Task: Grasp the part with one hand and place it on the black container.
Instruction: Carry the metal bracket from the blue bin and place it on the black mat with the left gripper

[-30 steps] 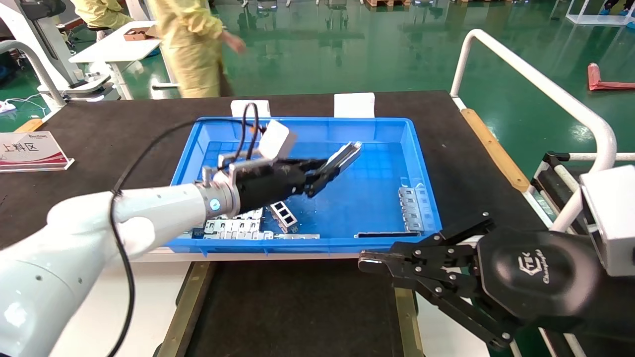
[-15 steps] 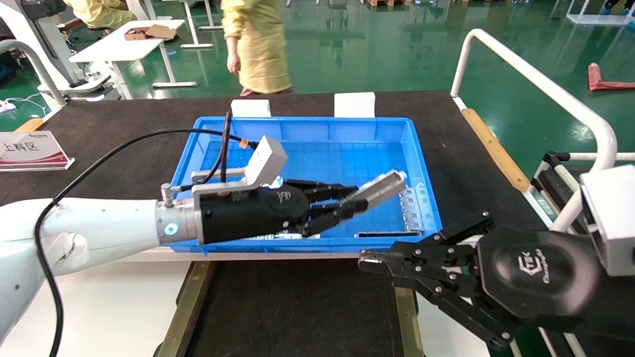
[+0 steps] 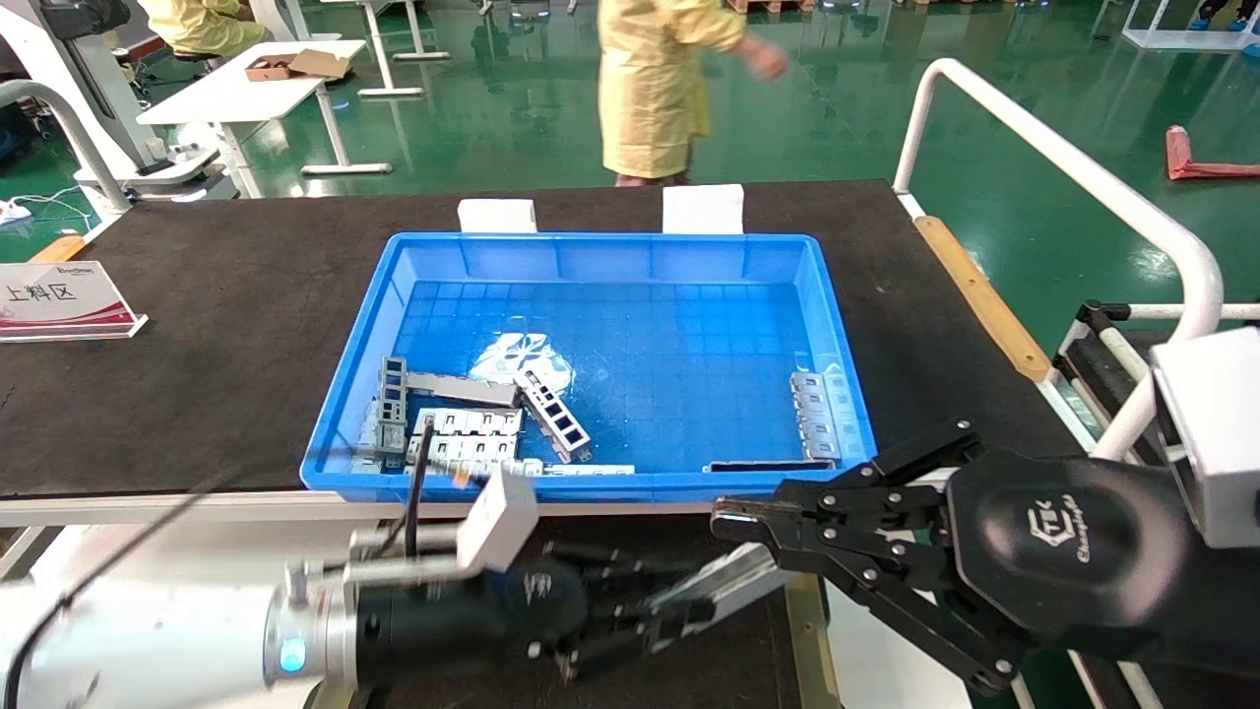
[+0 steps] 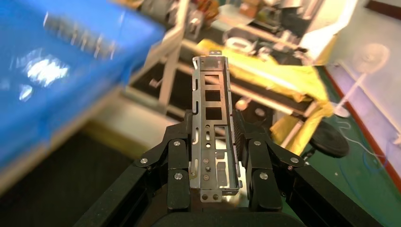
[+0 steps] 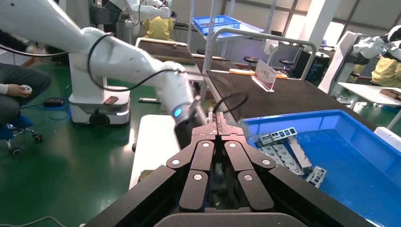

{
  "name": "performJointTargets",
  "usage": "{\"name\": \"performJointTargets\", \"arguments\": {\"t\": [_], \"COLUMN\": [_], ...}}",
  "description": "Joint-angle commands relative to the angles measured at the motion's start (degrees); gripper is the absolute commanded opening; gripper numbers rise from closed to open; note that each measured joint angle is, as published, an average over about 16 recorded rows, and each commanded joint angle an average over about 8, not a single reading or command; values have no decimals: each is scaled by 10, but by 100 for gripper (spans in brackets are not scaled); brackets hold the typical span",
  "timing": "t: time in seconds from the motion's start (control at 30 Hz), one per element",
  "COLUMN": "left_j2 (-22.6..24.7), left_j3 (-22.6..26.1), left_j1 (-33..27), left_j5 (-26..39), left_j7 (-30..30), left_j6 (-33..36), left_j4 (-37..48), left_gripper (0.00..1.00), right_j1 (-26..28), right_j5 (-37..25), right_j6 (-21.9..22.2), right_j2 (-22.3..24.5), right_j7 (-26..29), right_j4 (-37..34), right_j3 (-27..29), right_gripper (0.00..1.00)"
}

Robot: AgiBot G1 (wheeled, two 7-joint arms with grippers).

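The part [image 3: 730, 579], a slim silver-grey channel bar with rectangular cutouts, is held in my left gripper [image 3: 679, 606]. The gripper is shut on it well above the black container [image 3: 630, 540], a flat black tray with olive side strips near the table's front edge. In the left wrist view the part [image 4: 213, 94] sticks out forward between the two fingers [image 4: 182, 142], clamped at its side walls. My right gripper [image 3: 733, 517] is shut and empty, parked over the tray's right edge, close beside the part's tip. Its closed tips show in the right wrist view [image 5: 217, 124].
A blue bin [image 3: 591, 487] stands behind the tray, holding a pile of metal parts [image 3: 463, 433] at front left and slotted plates [image 3: 817, 414] at right. A sign [image 3: 59, 295] sits far left. A white rail [image 3: 1083, 167] runs along the right. A person [image 3: 655, 89] stands beyond the table.
My left gripper has carried the part out of the blue bin, toward me and down, to well above the black tray. The right arm has not moved. The person walked right.
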Motion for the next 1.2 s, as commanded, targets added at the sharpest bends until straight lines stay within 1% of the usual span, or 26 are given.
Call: {"name": "performJointTargets", "arguments": {"t": [0.03, 0.17, 0.3, 0.43, 0.57, 0.87, 1.2], "left_j2": [-16, -27, -24, -10, 11, 64, 115], "left_j3": [0, -1, -2, -4, -4, 2, 11], "left_j1": [34, 93, 135, 161, 173, 180, 181], "left_j5": [-2, -1, 1, 0, -2, -8, -19], "left_j7": [-15, -37, -62, -86, -109, -151, -190], "left_j6": [-29, -119, -211, -295, -360, -462, -539], "left_j4": [-34, -79, -105, -115, -112, -88, -59], "left_gripper": [0, 0, 0, 0, 0, 0, 0], "right_j1": [0, 0, 0, 0, 0, 0, 0], "right_j5": [0, 0, 0, 0, 0, 0, 0], "right_j6": [0, 0, 0, 0, 0, 0, 0], "right_j2": [0, 0, 0, 0, 0, 0, 0], "right_j7": [0, 0, 0, 0, 0, 0, 0], "right_j4": [0, 0, 0, 0, 0, 0, 0], "right_j3": [0, 0, 0, 0, 0, 0, 0], "right_gripper": [0, 0, 0, 0, 0, 0, 0]}}
